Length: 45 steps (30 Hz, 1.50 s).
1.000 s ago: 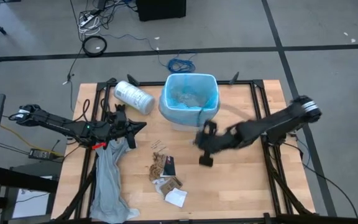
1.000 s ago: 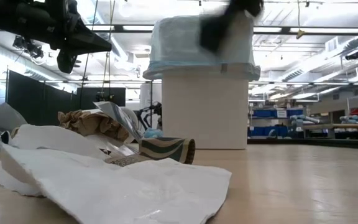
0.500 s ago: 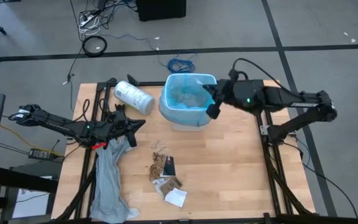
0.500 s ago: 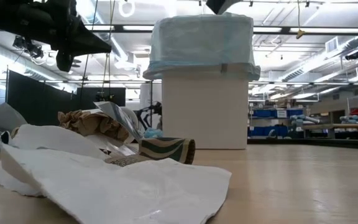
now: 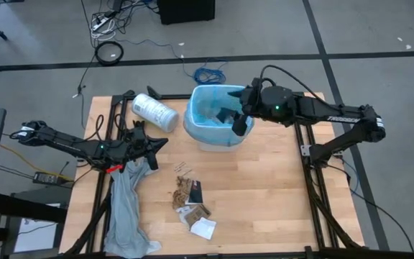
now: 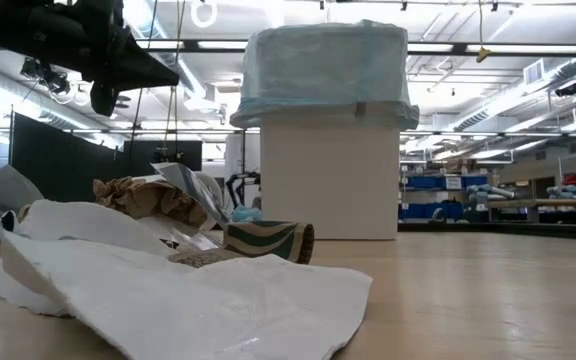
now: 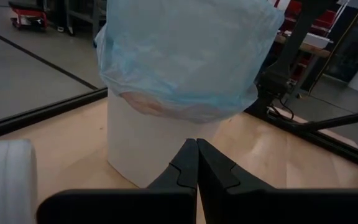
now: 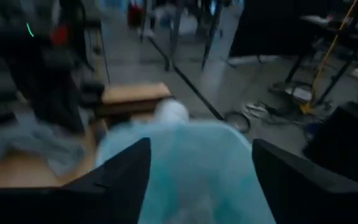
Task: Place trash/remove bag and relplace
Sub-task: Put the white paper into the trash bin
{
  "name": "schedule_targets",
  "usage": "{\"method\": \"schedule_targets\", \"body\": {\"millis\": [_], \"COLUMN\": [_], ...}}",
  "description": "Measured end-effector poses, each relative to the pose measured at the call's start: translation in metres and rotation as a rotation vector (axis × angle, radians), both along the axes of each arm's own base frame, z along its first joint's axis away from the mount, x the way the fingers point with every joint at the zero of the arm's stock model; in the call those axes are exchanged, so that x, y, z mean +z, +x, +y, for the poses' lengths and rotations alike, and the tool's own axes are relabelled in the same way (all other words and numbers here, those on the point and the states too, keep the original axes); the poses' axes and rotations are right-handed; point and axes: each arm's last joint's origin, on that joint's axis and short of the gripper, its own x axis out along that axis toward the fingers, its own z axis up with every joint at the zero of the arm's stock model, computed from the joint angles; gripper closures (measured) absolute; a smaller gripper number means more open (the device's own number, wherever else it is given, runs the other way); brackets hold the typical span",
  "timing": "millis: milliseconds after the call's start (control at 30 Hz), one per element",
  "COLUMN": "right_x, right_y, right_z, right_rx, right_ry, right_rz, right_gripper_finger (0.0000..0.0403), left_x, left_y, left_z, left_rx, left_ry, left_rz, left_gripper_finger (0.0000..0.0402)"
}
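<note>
The light-blue bag [image 5: 200, 124] lines a white bin [image 6: 328, 180] at the table's far middle, its rim folded over the bin's top [image 7: 179, 62]. My right gripper [image 5: 231, 119] hovers open over the bin's mouth, the bag [image 8: 179, 162] showing below its spread fingers and nothing between them. Trash lies on the table's near middle: brown scraps and a black-and-white packet [image 5: 190, 193] and a white paper [image 5: 204, 229]. My left gripper [image 5: 164, 144] is shut on nothing, left of the bin and pointing at it [image 7: 196, 146].
A white printed roll [image 5: 154, 111] lies left of the bin. A long limp grey sheet [image 5: 128, 212] lies along the near left under my left arm. In the low view white paper [image 6: 188, 290] and brown paper [image 6: 148, 195] fill the foreground.
My right gripper has risen from the table's middle and swung toward the far edge, ending over the bin's mouth, where it has opened. The bag, the scraps and my left arm have stayed put.
</note>
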Motion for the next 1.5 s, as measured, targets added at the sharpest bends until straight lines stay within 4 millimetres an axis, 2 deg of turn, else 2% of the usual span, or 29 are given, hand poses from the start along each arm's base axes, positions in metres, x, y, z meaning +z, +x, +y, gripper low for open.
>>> {"method": "schedule_targets", "body": {"millis": [100,200,400,567,667,767,1033,1200,1367,1500], "right_x": [0.006,0.001,-0.040,-0.093,-0.117,-0.124,-0.152,-0.181,-0.223,-0.249], "right_y": [0.004,0.012,0.036,0.063,0.084,0.100,0.120,0.135,0.151,0.161], "right_z": [0.013,0.041,0.103,0.132,0.131,0.120,0.099,0.098,0.104,0.107], "right_rx": [0.138,0.320,0.449,0.525,0.575,0.669,0.685,0.664,0.655,0.631], "right_ry": [0.090,0.192,0.230,0.093,0.153,0.245,0.217,0.265,0.306,0.350], "right_rz": [-0.098,-0.098,0.112,0.364,0.396,0.350,0.404,0.441,0.498,0.496], "right_gripper_finger": [0.0117,0.0121,0.0142,0.0142,0.0138,0.0137,0.0142,0.0142,0.0140,0.0136], "left_x": [-0.001,-0.001,-0.002,-0.003,-0.003,-0.003,-0.001,0.002,0.005,0.006], "left_y": [0.000,0.000,0.000,0.000,0.000,-0.001,0.000,-0.002,-0.005,-0.006], "left_z": [0.000,0.000,0.000,0.000,0.000,0.000,-0.002,-0.003,-0.003,-0.003], "left_rx": [0.000,-0.001,-0.001,-0.004,-0.004,-0.004,-0.075,-0.150,-0.167,-0.170], "left_ry": [0.001,0.002,0.004,0.006,0.007,0.007,-0.013,-0.016,0.057,0.077], "left_rz": [0.006,0.009,0.019,0.030,0.035,0.037,0.015,0.001,0.003,0.007], "left_gripper_finger": [0.0394,0.0394,0.0394,0.0394,0.0394,0.0394,0.0394,0.0394,0.0394,0.0394]}}
